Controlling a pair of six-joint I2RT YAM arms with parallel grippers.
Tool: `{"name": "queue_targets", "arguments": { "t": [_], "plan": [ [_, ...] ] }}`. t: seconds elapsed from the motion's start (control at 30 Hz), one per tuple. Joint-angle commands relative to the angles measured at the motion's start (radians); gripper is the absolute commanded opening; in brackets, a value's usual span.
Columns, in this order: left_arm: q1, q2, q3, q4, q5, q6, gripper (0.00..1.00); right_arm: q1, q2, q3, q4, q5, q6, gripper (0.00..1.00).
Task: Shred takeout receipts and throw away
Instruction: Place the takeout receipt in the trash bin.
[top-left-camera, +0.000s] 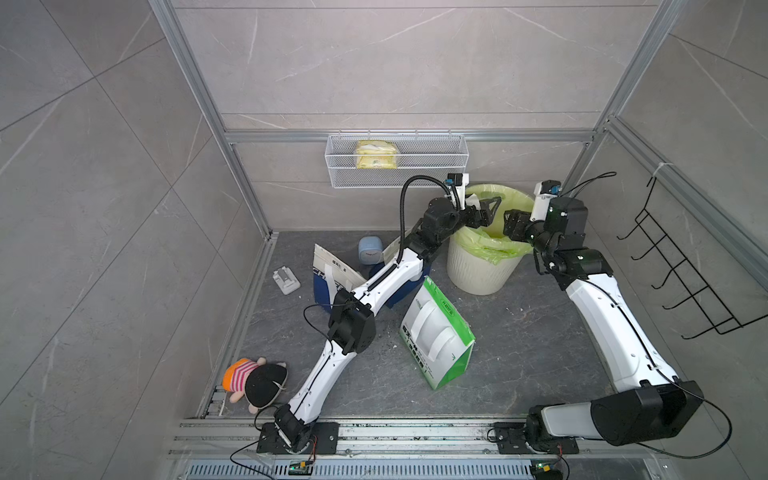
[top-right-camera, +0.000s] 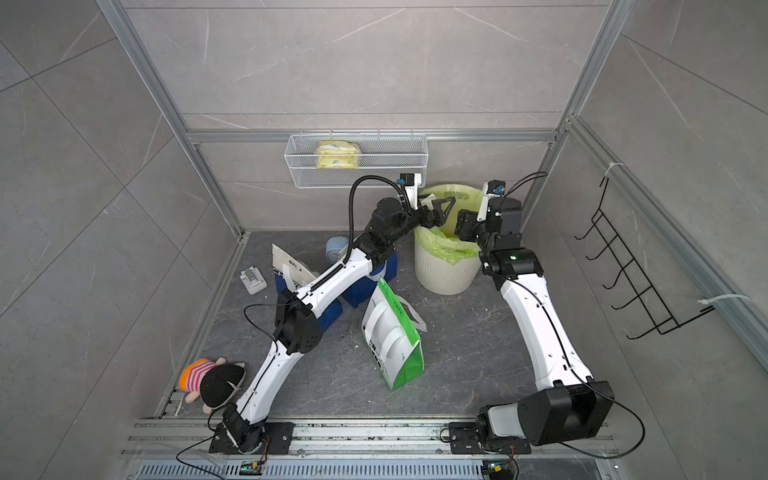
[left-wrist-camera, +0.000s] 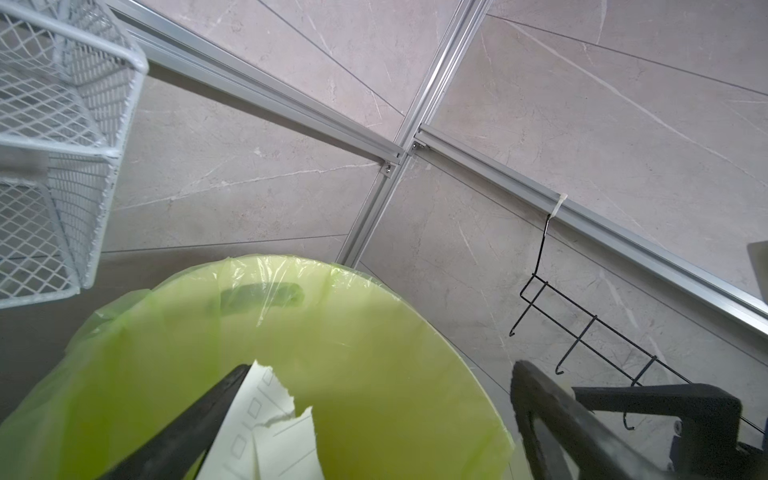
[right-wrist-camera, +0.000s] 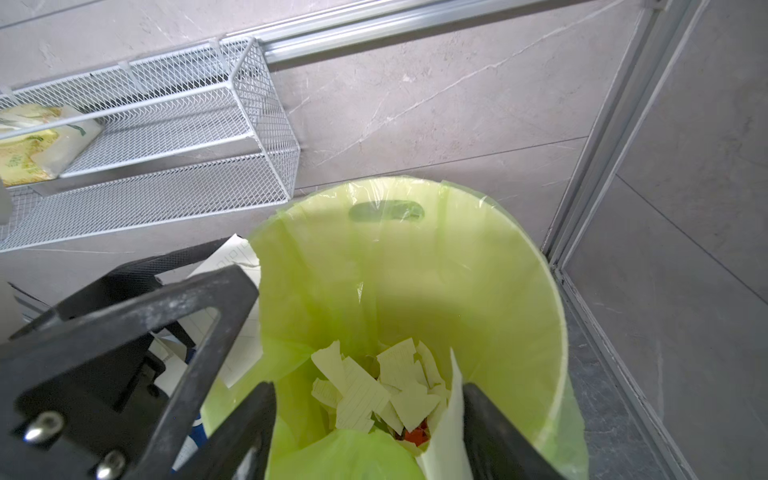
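Torn receipt (left-wrist-camera: 266, 436) partly behind left hand (left-wrist-camera: 382, 368)

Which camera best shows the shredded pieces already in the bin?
The right wrist view: it looks down into the bin onto the shredded pieces. Both top views show the bin with its bottom hidden; the left wrist view shows only liner.

Both top views look steeply down from high at the near side toward the grey tiled back wall (top-left-camera: 415, 62). They are nearly the same picture and take in the whole dark grey stone-look surface (top-left-camera: 519, 353). The left wrist camera, behind the left end effector (left-wrist-camera: 382, 374), sits close over the round white ribbed bin with a lime-green liner (left-wrist-camera: 332, 332), facing the wall corner. The right wrist camera, behind the right end effector (right-wrist-camera: 368, 390), looks down into that bin. Both wrist views also catch the white wire-mesh basket (right-wrist-camera: 187, 104).
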Motion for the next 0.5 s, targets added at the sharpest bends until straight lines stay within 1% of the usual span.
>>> {"name": "queue_targets", "arguments": {
  "t": [0.0, 0.1, 0.17, 0.27, 0.33, 0.4, 0.47],
  "plan": [
    [-0.008, -0.115, 0.03, 0.009, -0.085, 0.057, 0.99, -0.003, -0.028, 0.013, -0.016, 0.051, -0.011, 0.74],
    [-0.009, -0.123, 0.031, -0.01, -0.144, 0.058, 0.99, -0.008, -0.01, 0.022, -0.018, 0.074, -0.002, 0.75],
    [-0.009, -0.158, 0.028, -0.011, -0.148, 0.05, 0.99, -0.015, 0.005, 0.022, -0.006, 0.07, 0.013, 0.75],
    [-0.008, -0.155, 0.032, -0.01, -0.181, 0.006, 0.99, -0.027, 0.039, 0.042, 0.015, 0.035, 0.038, 0.75],
    [-0.003, -0.14, 0.064, -0.022, -0.185, -0.024, 1.0, -0.032, 0.068, 0.069, 0.022, 0.01, 0.058, 0.75],
    [0.003, -0.075, 0.119, -0.061, -0.173, -0.052, 0.99, -0.036, 0.091, 0.084, 0.038, -0.008, 0.084, 0.75],
    [0.009, -0.054, 0.134, -0.06, -0.163, -0.08, 0.99, -0.048, 0.117, 0.1, 0.053, -0.042, 0.117, 0.75]
  ]
}}
